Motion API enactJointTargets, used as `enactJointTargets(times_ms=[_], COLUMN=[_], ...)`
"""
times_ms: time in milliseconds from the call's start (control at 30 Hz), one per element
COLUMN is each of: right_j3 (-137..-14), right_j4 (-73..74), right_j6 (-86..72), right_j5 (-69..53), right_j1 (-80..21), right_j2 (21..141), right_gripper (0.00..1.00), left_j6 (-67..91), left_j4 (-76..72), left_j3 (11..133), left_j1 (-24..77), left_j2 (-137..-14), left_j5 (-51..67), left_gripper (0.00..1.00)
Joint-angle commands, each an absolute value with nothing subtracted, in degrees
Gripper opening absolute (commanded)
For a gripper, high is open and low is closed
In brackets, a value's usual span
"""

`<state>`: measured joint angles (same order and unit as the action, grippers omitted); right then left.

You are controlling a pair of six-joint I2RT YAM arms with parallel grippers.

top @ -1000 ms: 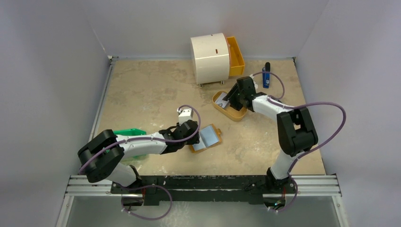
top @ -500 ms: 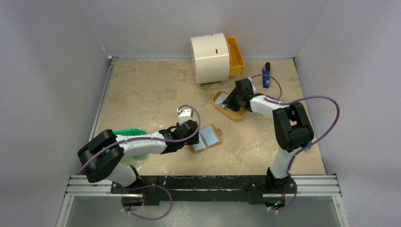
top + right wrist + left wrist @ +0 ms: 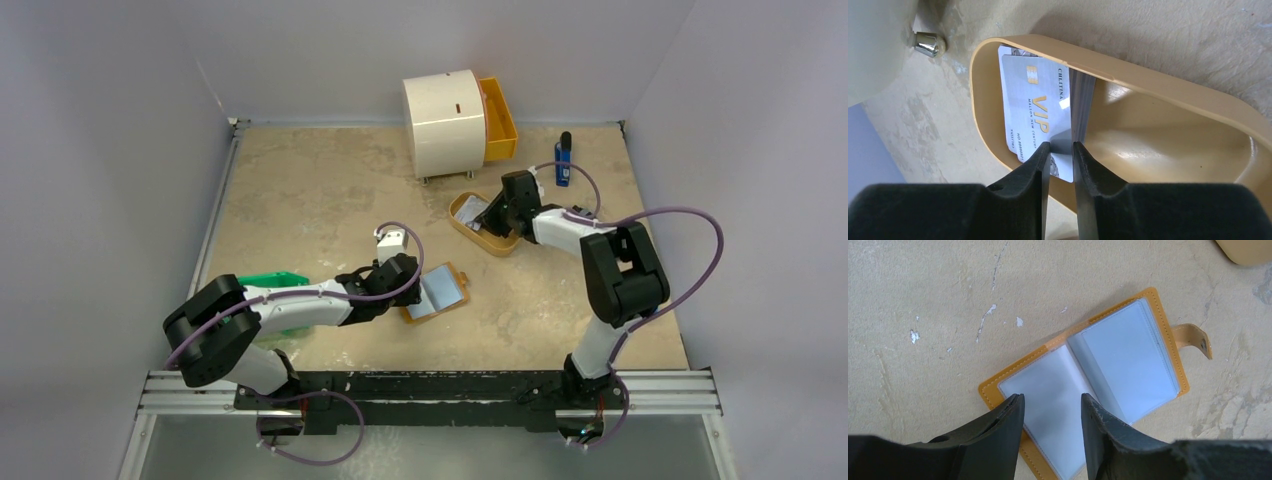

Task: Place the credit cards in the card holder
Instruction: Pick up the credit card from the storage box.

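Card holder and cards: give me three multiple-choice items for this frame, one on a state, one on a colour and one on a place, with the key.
1. The holder is: A. strapped shut; B. lying open with nothing in it; C. standing on edge.
2. The holder's cover is: A. green; B. blue; C. orange-tan.
3. The cards are: A. in the tray; B. inside the holder; C. under the holder.
Key: 1 B, the left wrist view shows both clear pages facing up and bare. 2 C, an orange-tan stitched rim frames the pages. 3 A, the right wrist view shows them inside the tray.
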<state>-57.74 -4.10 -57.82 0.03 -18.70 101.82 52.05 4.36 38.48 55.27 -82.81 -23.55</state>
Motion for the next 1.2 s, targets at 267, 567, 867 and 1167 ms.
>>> enactJointTargets(times_ms=[267,567,867,1167], right_j3=[-56.8,-59.1,-59.0,-56.2], right_j4=[-3.7,-4.7,-5.0,-6.0], right_j6=[-56.4,-55.7,-57.0,-57.4], right_j5=[0.2,-4.1,-4.8,-4.1], right_j1=[-17.9,-17.9,-17.4,-16.4], right_j2=[98.7,100.6,101.9,99.9], right_gripper=[0.25,0.40,0.40,0.25], left_j6=[53.1,53.1,53.1,53.1], left_j4=[3.9,3.6,3.7,3.6], left_j3=[40.2,40.4,40.7,40.7], left_j1=[55.4,55.4,55.4,55.4], left_j2=[-81.0,-81.5,-81.9,-82.2], left_j5=[-24.0,-23.8,-23.8,-23.8], left_gripper=[0.44,0.44,0.44,0.44])
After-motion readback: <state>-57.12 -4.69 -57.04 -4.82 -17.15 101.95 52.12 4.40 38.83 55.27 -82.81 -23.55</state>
